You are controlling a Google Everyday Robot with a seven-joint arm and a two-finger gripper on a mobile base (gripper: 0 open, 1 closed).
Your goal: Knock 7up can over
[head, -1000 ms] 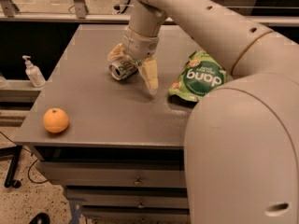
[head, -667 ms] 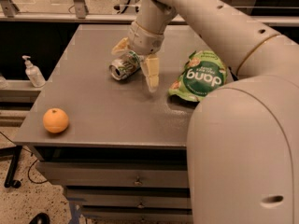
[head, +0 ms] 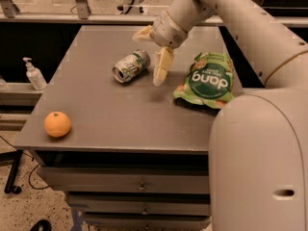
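Observation:
The 7up can [head: 131, 66] lies on its side on the grey table [head: 120, 109], its silver top facing front-left. My gripper [head: 150, 57] hangs just right of the can and above it, open. One cream finger [head: 162, 67] points down right of the can; the other finger [head: 143, 33] sticks out behind and above it. Neither finger touches the can.
A green snack bag [head: 207, 80] lies to the right of the gripper. An orange [head: 57, 124] sits near the table's front-left corner. A soap dispenser bottle [head: 34, 74] stands on a lower ledge to the left. Drawers run below the table's front edge.
The gripper has risen and drawn back to the right, away from the can. The can now lies fully in view on its side, clear of the fingers.

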